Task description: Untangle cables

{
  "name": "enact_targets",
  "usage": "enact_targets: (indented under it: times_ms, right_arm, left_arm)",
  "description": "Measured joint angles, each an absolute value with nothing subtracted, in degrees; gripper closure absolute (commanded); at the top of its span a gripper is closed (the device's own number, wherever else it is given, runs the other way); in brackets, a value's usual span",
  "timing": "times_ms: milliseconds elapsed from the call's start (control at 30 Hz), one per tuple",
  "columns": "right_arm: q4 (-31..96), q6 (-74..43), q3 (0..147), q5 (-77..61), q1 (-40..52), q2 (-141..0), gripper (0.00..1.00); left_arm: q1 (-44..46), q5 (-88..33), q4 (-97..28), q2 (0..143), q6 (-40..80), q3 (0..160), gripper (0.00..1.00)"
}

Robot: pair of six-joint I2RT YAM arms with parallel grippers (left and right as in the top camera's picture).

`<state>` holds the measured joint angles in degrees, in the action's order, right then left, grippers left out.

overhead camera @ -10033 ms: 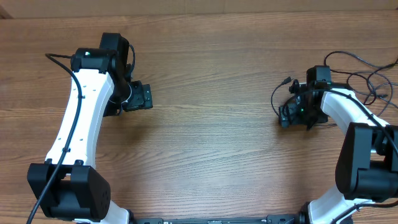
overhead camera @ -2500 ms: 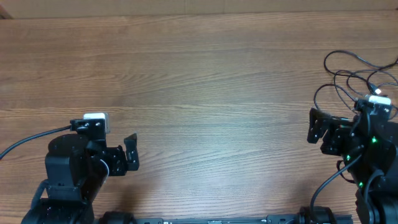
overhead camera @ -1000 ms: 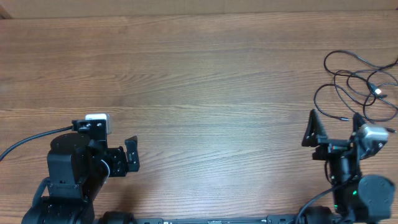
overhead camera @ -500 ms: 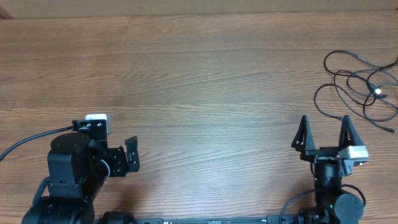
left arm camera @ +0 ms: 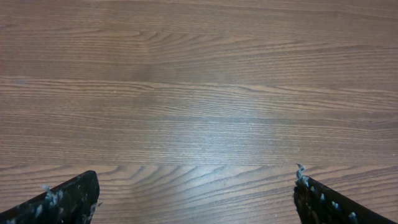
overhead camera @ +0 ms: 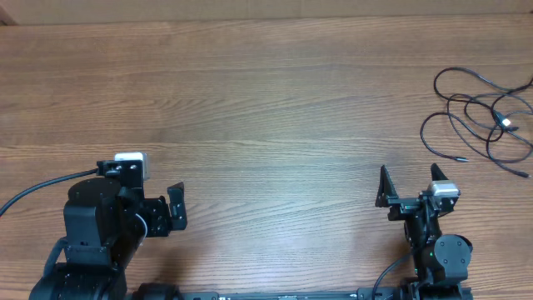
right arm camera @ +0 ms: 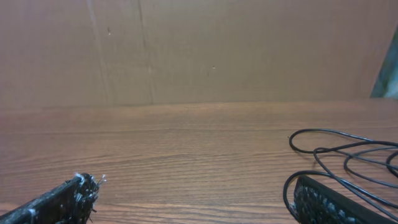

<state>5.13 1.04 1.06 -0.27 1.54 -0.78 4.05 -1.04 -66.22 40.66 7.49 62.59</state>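
Note:
The cables (overhead camera: 480, 112) are thin black cords lying in loose overlapping loops at the table's far right, one with a silver-tipped plug. They also show in the right wrist view (right arm camera: 348, 155), beyond the right finger. My right gripper (overhead camera: 410, 185) is open and empty near the front edge, well short of the cables and to their left. My left gripper (overhead camera: 175, 207) is open and empty at the front left, far from the cables; its wrist view (left arm camera: 196, 199) shows only bare wood between the fingers.
The wooden table (overhead camera: 266, 108) reaches a brown cardboard wall (right arm camera: 199, 50) at the back. A thick black arm cable (overhead camera: 33, 190) runs off the left arm toward the left edge.
The right arm has let go of the cables and drawn back to the front edge, and tilted up to point forward. The cables lie still at the far right. The left arm retracted earlier and has stayed put.

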Motion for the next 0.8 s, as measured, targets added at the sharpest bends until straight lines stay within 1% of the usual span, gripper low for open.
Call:
enact_targets:
  times_ms: [800]
  right_arm:
    - [5.1,1.6,1.1,-1.1,1.5,-0.8,0.00]
  left_arm:
    - [4.1,-1.0,-66.2,40.7,7.5,62.6,0.00]
